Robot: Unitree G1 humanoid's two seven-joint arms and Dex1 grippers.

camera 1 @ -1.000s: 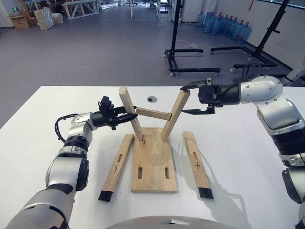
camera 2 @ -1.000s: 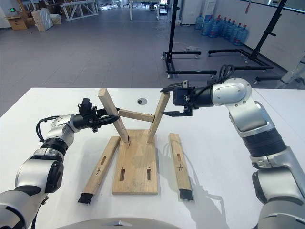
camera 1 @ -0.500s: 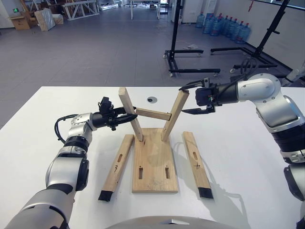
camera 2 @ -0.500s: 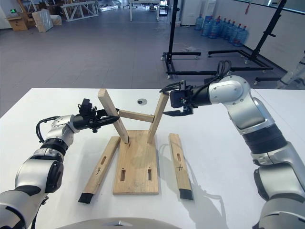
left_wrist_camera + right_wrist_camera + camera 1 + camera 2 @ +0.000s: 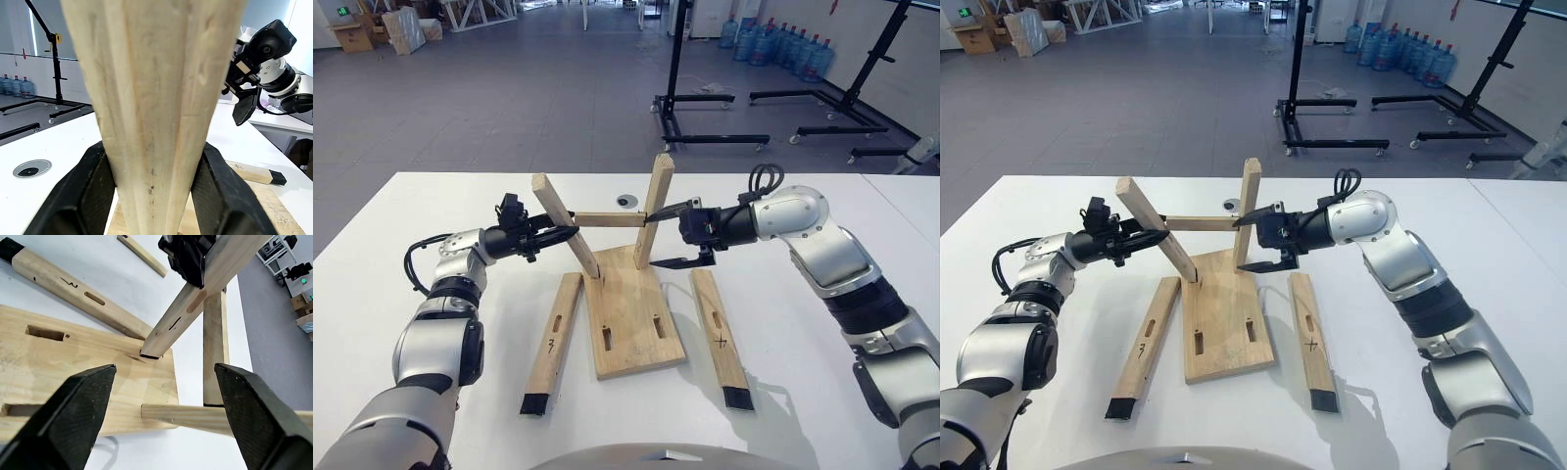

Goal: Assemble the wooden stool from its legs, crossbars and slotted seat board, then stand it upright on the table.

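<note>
The slotted seat board (image 5: 631,338) lies flat on the white table. Two legs stand in its far slots, joined by a level crossbar (image 5: 607,219). The left leg (image 5: 566,225) leans outward, and my left gripper (image 5: 558,235) is shut on it about halfway up; its black fingers (image 5: 93,191) press both faces. The right leg (image 5: 654,206) stands close to upright. My right gripper (image 5: 658,242) is open just right of this leg, one finger (image 5: 668,209) up the leg and the other near its foot. Between its spread fingers (image 5: 73,416) I see the right leg (image 5: 195,415) and the crossbar (image 5: 215,347).
Two loose legs with black feet lie flat beside the board, one on the left (image 5: 553,338) and one on the right (image 5: 720,333). A thin wooden bar (image 5: 142,254) lies farther out on the table. A round cable hole (image 5: 625,201) sits behind the assembly.
The head camera has shifted. The right leg has swung from leaning outward to almost upright and the crossbar is now level. My right gripper has dropped from the leg's top toward its lower half.
</note>
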